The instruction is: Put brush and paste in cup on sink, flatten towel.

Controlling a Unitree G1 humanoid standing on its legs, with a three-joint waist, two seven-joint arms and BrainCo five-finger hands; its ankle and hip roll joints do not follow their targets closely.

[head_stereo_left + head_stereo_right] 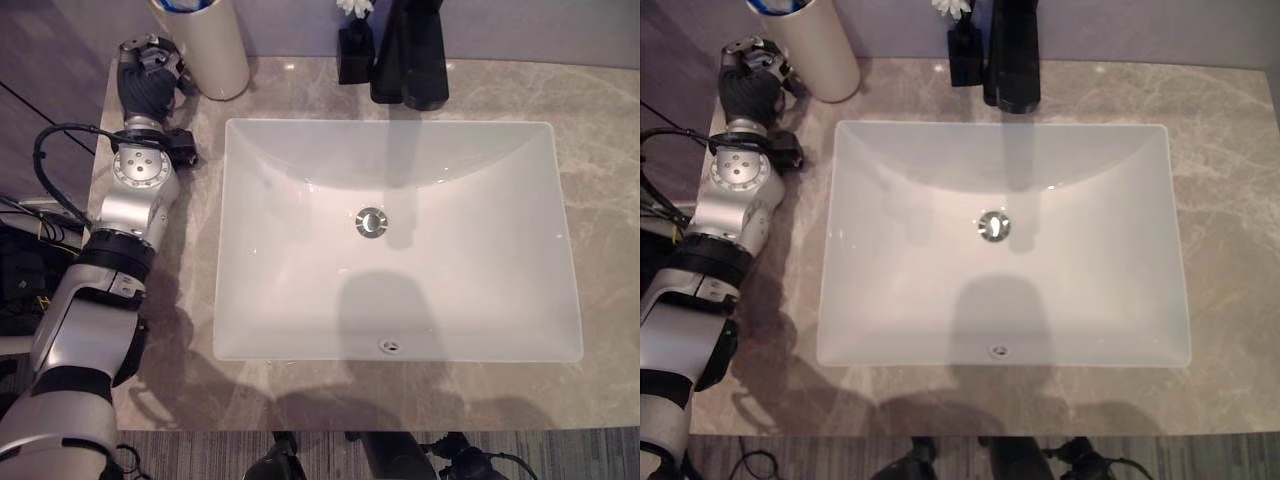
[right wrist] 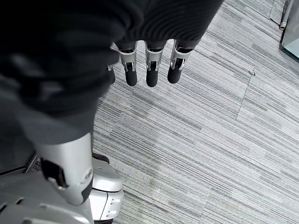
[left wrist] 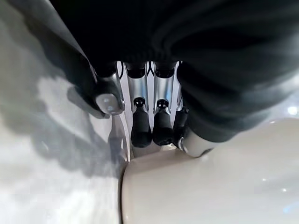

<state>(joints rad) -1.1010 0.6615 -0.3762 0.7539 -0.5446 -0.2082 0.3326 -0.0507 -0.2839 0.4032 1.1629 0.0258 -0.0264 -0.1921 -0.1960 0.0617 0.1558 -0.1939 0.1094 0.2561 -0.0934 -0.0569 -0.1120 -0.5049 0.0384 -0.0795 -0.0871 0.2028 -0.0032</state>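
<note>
A tall cream cup (image 1: pixel 215 50) stands at the counter's far left corner, and something blue (image 1: pixel 185 5) shows inside its rim. My left hand (image 1: pixel 148 75) rests on the counter just left of the cup. In the left wrist view its fingers (image 3: pixel 141 128) are closed, tips close to the cup's wall (image 3: pixel 210 186). My right hand (image 2: pixel 149 70) hangs low beside the counter over the carpet, fingers relaxed and empty.
A white rectangular sink (image 1: pixel 260 300) with a metal drain (image 1: pixel 372 222) fills the middle of the grey marble counter (image 1: pixel 600 200). A black faucet (image 1: pixel 410 55) and a small black vase with a white flower (image 1: pixel 355 50) stand behind it. Striped grey carpet (image 2: pixel 210 140) lies below.
</note>
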